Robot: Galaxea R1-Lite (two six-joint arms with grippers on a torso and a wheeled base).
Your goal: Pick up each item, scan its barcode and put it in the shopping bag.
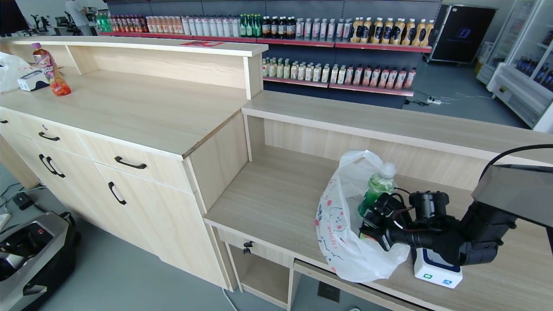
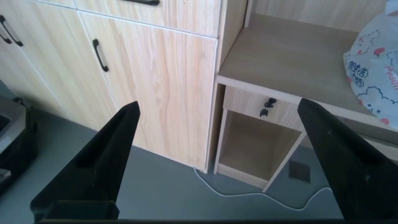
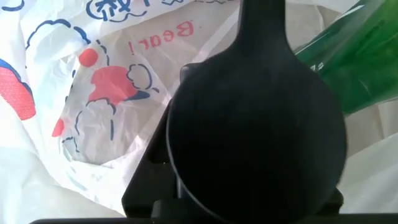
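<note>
pale wood makes up the long table (image 1: 142, 108) in front of us, with a higher part on the left and a lower part on the right. at the far left of the higher part an orange drink bottle (image 1: 51, 71) stands upright, just beside a small white device (image 1: 32, 80) and near some crumpled white plastic (image 1: 9, 69) at the edge. below that part we see cupboard doors (image 1: 129, 203) with black handles.

the left end effector (image 2: 217, 106) is held high in front of those doors, above the grey floor (image 2: 161, 193), with its two dark fingers (image 2: 106, 162) spread wide apart and nothing between them. past it there is a small drawer (image 2: 264, 109) under the lower part of the table.

further right, on the lower part near its front edge, sits the shopping bag (image 1: 341, 233), white thin plastic with red and blue cartoon print, its mouth open upward. a green bottle (image 1: 378, 185) with a pale cap stands upright in the mouth of the bag, its top clear of the plastic. the right end effector (image 1: 371, 220) is at the lower body of this bottle, against the side of the bag; its fingers are partly closed on something. just right of the bag, under the right arm, a white box (image 1: 436, 270) with a blue face rests on the table. behind the table, shelves (image 1: 337, 43) carry rows of drinks.
</note>
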